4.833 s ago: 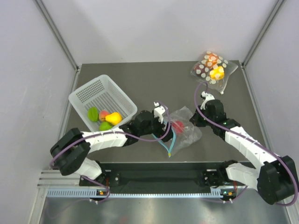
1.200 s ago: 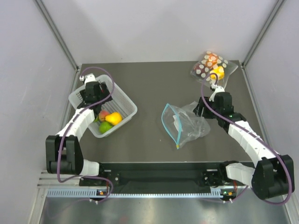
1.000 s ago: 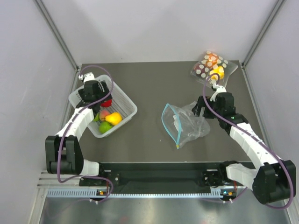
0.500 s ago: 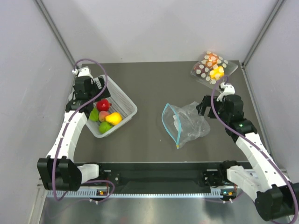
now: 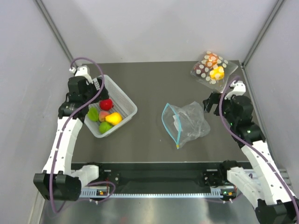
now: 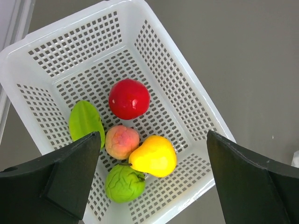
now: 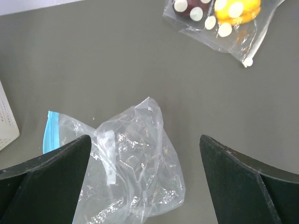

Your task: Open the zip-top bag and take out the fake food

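Observation:
The zip-top bag [image 5: 188, 122] lies crumpled and open at mid-table, its teal zip strip [image 5: 165, 122] on the left, and nothing shows inside it. In the right wrist view the zip-top bag [image 7: 135, 163] lies below my open right gripper [image 7: 145, 137], which hangs apart from it. My right gripper [image 5: 216, 99] is right of the bag. The fake food sits in a white basket [image 5: 124, 95]: red [image 6: 129, 98], peach [image 6: 122, 142], yellow [image 6: 153, 156] and green [image 6: 124, 184] pieces. My left gripper [image 6: 153, 135] hangs open above them, at the basket's far left [image 5: 91, 88].
A polka-dot bag [image 5: 212, 67] with yellow and dark pieces lies at the back right corner, also in the right wrist view as the polka-dot bag [image 7: 219, 16]. The basket's wall [image 6: 182, 88] stands near the table's left edge. A pale green leaf-shaped piece [image 6: 86, 122] lies beside the fruits.
The red fruit has gone from the bag into the basket. In the last second my left gripper rose and drew back from the basket. My right gripper left the bag and moved right.

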You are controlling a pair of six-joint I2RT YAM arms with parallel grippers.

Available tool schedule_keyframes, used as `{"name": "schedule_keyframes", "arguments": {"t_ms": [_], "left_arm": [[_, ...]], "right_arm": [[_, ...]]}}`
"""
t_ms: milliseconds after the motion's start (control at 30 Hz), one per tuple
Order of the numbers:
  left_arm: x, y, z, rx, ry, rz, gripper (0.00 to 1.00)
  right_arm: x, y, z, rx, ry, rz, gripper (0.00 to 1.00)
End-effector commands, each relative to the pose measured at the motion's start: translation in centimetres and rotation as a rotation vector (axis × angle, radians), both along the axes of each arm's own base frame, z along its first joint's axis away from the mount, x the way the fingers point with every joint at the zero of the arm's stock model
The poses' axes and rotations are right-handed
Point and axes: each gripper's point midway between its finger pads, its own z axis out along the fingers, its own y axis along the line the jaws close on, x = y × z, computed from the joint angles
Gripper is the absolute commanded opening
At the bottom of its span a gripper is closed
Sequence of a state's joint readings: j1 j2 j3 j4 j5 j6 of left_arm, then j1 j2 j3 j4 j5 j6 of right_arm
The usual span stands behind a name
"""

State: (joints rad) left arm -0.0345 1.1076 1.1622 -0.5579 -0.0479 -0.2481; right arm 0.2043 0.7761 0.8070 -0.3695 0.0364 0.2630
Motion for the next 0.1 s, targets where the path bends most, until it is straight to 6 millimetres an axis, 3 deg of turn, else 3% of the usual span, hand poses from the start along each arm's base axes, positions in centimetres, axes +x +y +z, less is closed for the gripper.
{"name": "schedule_keyframes", "arguments": {"t_ms": [0,67], "left_arm": [[-0.51,-0.33,1.41,0.027,-0.012,-0.053,0.99],[-0.42,-0.3,1.27,0.028,-0.004,-0.052,0.99]], "right_arm": [[-0.17,-1.19,3.15,-0.01,-0.079,-0.047,0.99],[-0.25,-1.22,3.2,-0.019,-0.083,-0.042,0.99]]}}
